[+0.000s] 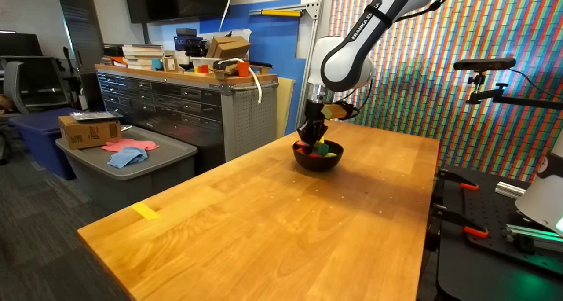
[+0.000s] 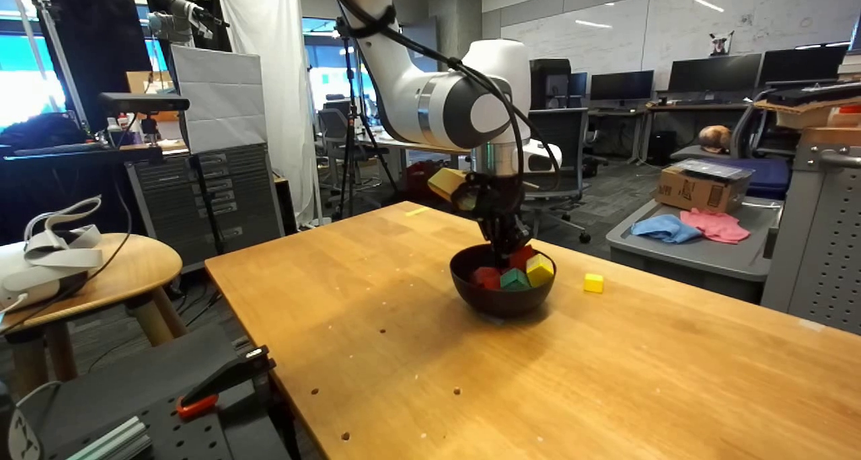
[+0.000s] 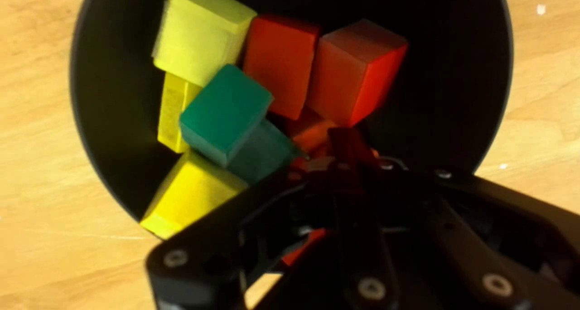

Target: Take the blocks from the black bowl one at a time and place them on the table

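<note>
**Your end effector (image 2: 502,255) is down in the bowl (image 1: 317,163), closed**

There's your bench (image 1: 264,248), wide and wooden under all the action, with the cabinet (image 1: 162,103) of drawers standing past its long edge. Your arm (image 1: 345,65) bends over the bench, wrist aimed downward. In both exterior views you've got the grey bin (image 1: 176,153) alongside, carrying a box (image 1: 90,131), a pink cloth (image 1: 129,144) and a blue cloth (image 1: 127,156) on its lid.

Down to the sharp end! Your end effector has its fingers drawn together, tips below the rim and in among the blocks (image 3: 281,67); whether they touch one, you can't tell from here. The bowl stands upright on the bench, holding a fair heap. Well apart from it, near the bench's edge, lies a strip of yellow tape (image 1: 146,211).

And so to the blocks: the wrist view gives you two red blocks (image 3: 344,76) side by side, more red showing lower down by the fingertips, a green block (image 3: 224,108) overlapping a second, darker one, and three yellow blocks (image 3: 201,36) ranged along one side of the bowl. And look outside it: in an exterior view a yellow block (image 2: 593,283) sits on the bench, near the bowl and clear of it.
</note>
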